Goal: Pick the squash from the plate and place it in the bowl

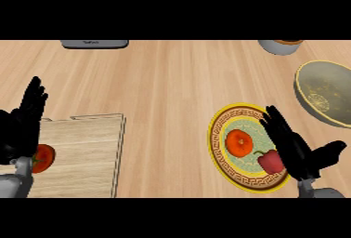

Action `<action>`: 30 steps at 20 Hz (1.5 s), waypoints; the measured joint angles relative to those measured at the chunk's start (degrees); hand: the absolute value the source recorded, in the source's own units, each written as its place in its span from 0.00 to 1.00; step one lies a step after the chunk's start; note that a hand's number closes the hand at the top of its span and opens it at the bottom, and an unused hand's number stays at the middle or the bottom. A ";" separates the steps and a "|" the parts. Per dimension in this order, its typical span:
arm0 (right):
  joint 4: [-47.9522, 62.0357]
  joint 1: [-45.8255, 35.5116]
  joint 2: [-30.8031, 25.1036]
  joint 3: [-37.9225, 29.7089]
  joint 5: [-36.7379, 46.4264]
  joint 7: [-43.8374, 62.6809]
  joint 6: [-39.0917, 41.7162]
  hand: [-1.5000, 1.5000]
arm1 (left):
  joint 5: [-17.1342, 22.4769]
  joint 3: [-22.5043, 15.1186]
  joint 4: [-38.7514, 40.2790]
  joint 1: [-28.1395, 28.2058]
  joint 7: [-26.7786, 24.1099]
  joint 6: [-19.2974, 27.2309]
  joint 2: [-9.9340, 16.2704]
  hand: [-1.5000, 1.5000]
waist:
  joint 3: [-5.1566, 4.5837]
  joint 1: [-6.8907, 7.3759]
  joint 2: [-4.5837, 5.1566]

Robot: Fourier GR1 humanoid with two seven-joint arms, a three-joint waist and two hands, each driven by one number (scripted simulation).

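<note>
**Desk:** How far along is the job?

**Photographer:** By my reading, barely begun. The orange squash (238,142) lies on the patterned plate (221,122) at lower right of the frame, not yet lifted. The right hand (295,148) hovers over the plate's right side, fingers straight and slightly spread, thumb out to the right, pinching nothing. The grasp, the lift, the carry and the drop all remain to be done.

**Desk:** Walk me round the rest, largest first.

**Photographer:** The wooden counter (171,79) fills the frame. A pale cutting board (82,153) sits at lower left. The bowl (328,93), grey-green with a yellow rim, stands at the right edge, above the plate and just apart from it, and nothing shows inside it. The left hand (26,121) rests at the left edge, fingers up and close together, holding nothing. A tomato (44,157) lies on the board, partly behind that hand. At top left a grey object (94,43) is cut off by the frame; at top right, a small pot (281,45).

**Desk:** Anything in the way?

**Photographer:** A red pepper (270,160) shares the plate, just beside the squash and partly under the right hand. I judge it could be nudged during the grasp. The path up to the bowl looks open.
</note>
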 measured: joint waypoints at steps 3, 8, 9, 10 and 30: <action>-5.19 -1.28 -2.11 -1.45 3.89 -1.20 -4.20 1.00 | 0.28 0.85 -0.59 -0.74 -0.44 -0.86 0.57 0.50 | -0.03 -0.23 1.19; -8.85 -2.53 -13.15 -4.38 17.28 -0.28 -12.17 0.00 | 0.52 0.84 -1.04 -0.66 -1.31 -1.94 0.94 0.50 | -1.26 -2.36 1.83; -7.85 -1.03 -14.81 -4.92 19.92 1.79 -14.79 0.00 | 0.79 0.87 -1.04 -0.21 -1.47 -2.13 0.80 0.50 | -1.29 -2.93 1.87; -7.43 0.43 -15.17 -5.72 21.87 3.65 -18.18 0.00 | 1.03 1.00 -1.11 0.11 -1.63 -2.29 0.78 0.50 | -1.20 -3.54 1.79; -48.90 20.94 -10.46 5.64 72.01 51.78 -31.94 0.00 | 3.50 1.18 -0.12 0.41 -5.79 -7.63 -1.08 0.50 | -0.34 -0.23 2.73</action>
